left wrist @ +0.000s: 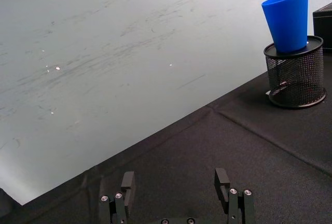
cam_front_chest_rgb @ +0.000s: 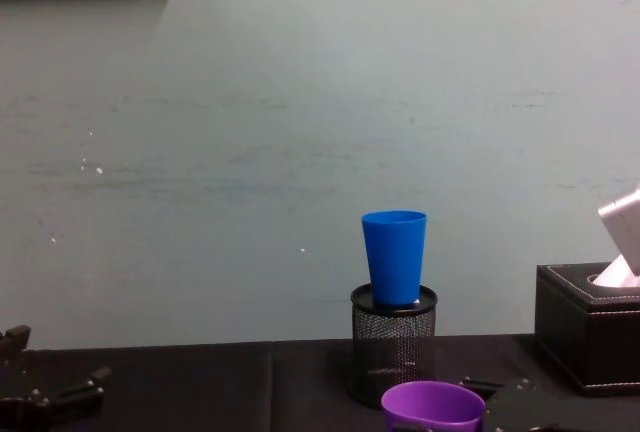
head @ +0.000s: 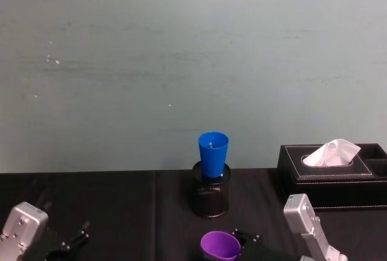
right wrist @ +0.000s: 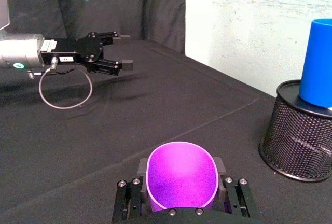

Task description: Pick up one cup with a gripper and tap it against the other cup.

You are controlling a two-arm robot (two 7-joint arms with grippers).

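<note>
My right gripper [right wrist: 180, 169] is shut on the purple cup [right wrist: 181, 175], a pad pressed to each side of it. The cup [head: 220, 246] stays low at the table's near edge, mouth up, just in front of the other cup. That blue cup [head: 213, 152] stands upright on top of an upturned black mesh pen holder [head: 210, 197] at the table's middle. In the chest view the purple cup [cam_front_chest_rgb: 432, 404] sits below and slightly right of the blue one [cam_front_chest_rgb: 394, 255]. My left gripper [left wrist: 174, 182] hovers open at the near left, holding nothing.
A black tissue box [head: 329, 173] with a white tissue stands at the right, close to my right arm [head: 305, 222]. A pale wall runs right behind the black-clothed table [left wrist: 171, 146]. A cable loop [right wrist: 65, 92] hangs under the left arm.
</note>
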